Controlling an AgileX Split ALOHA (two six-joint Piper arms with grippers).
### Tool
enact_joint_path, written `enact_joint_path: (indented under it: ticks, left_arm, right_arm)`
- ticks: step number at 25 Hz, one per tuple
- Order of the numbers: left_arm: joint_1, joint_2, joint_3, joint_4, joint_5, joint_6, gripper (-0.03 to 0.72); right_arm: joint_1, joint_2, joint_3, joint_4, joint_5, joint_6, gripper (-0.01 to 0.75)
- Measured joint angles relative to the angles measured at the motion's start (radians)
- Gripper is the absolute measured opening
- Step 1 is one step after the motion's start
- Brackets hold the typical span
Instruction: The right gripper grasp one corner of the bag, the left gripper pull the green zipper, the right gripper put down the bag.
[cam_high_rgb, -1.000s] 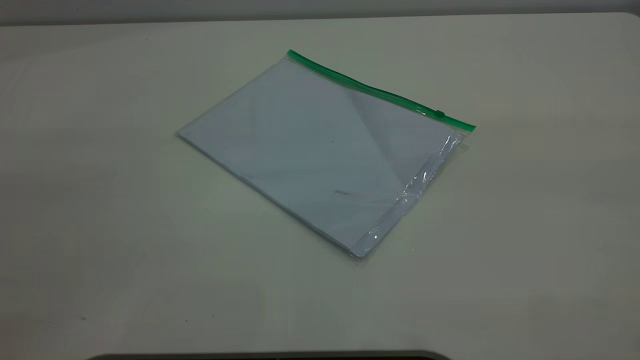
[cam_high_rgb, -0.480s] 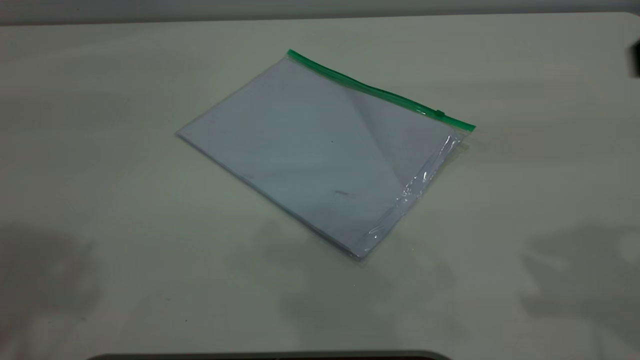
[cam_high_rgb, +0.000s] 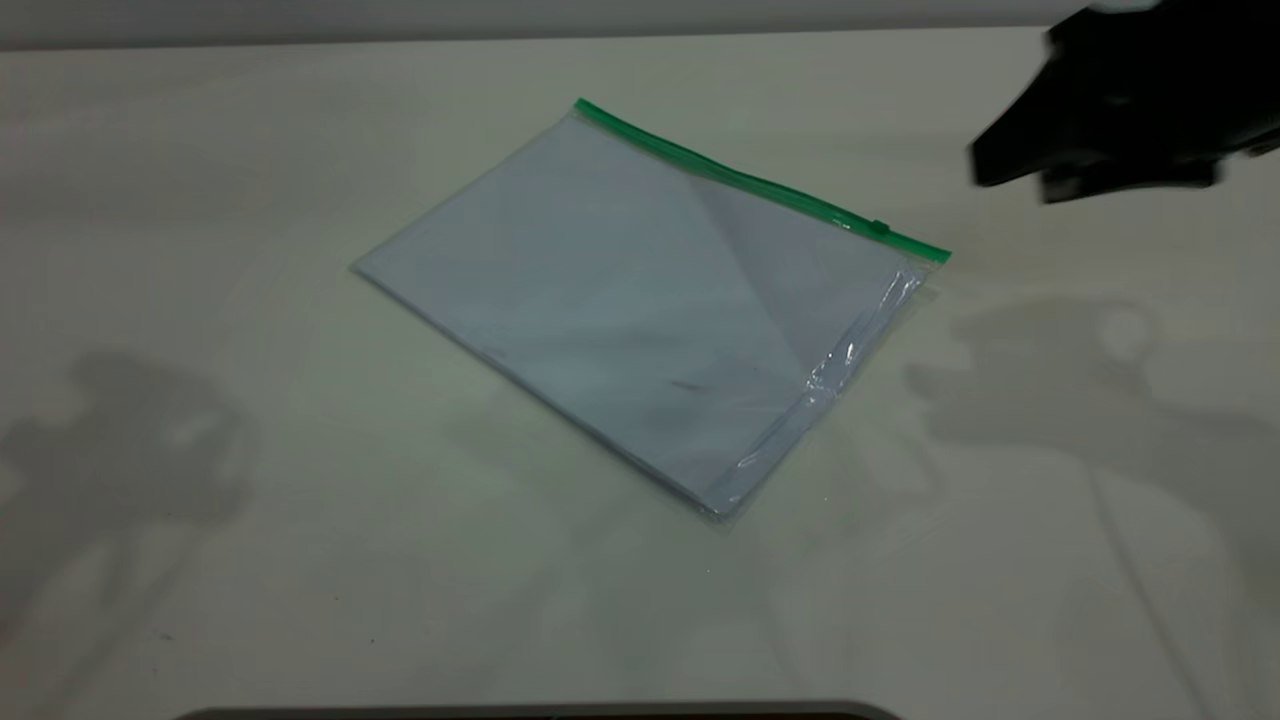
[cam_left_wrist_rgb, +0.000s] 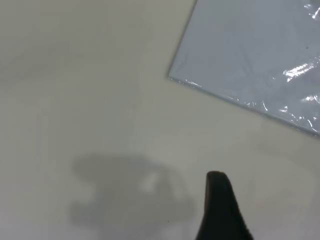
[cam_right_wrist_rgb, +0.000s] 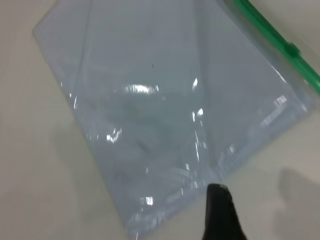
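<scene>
No step is done: bag (cam_high_rgb: 640, 300) lies flat on surface (cam_high_rgb: 250, 560), green zipper (cam_high_rgb: 760, 185) unpulled, right gripper (cam_high_rgb: 1010, 170) aloft far right, jaws open.

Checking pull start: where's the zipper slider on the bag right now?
In the exterior view the slider sits near the right end of the green zipper, on the bag's far edge, closest to the right gripper.

No readable txt, labels, brands or nos. anywhere. Bag (cam_high_rgb: 640, 300) w/ white sheets: only a tiny dark smudge on the paper, too small to read. Green zipper (cam_high_rgb: 760, 185) unmarked.
</scene>
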Motion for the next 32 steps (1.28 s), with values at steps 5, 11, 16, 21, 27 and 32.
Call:
enact_joint_path:
  ticks: [5, 11, 16, 21, 27, 32]
  left_arm:
    - [0.000, 0.029, -0.006, -0.006, -0.005, 0.008, 0.545]
    - [0.000, 0.028, -0.008, -0.007, -0.009, 0.009, 0.545]
    - [0.000, 0.028, -0.008, -0.007, -0.016, 0.009, 0.545]
    - [0.000, 0.028, -0.008, -0.009, -0.016, 0.011, 0.545]
    - [0.000, 0.028, -0.008, -0.009, -0.016, 0.011, 0.545]
    - [0.000, 0.028, -0.008, -0.025, -0.019, 0.011, 0.545]
  right_arm:
    - [-0.018, 0.245, -0.167, 0.043, 0.070, -0.061, 0.518]
    - [-0.112, 0.423, -0.321, 0.001, 0.166, -0.065, 0.520]
    - [-0.156, 0.510, -0.399, -0.067, 0.230, -0.065, 0.520]
    - [-0.156, 0.584, -0.455, -0.079, 0.272, -0.070, 0.520]
    - [-0.156, 0.644, -0.500, -0.058, 0.324, -0.073, 0.520]
    - [-0.150, 0.667, -0.506, 0.007, 0.376, -0.104, 0.516]
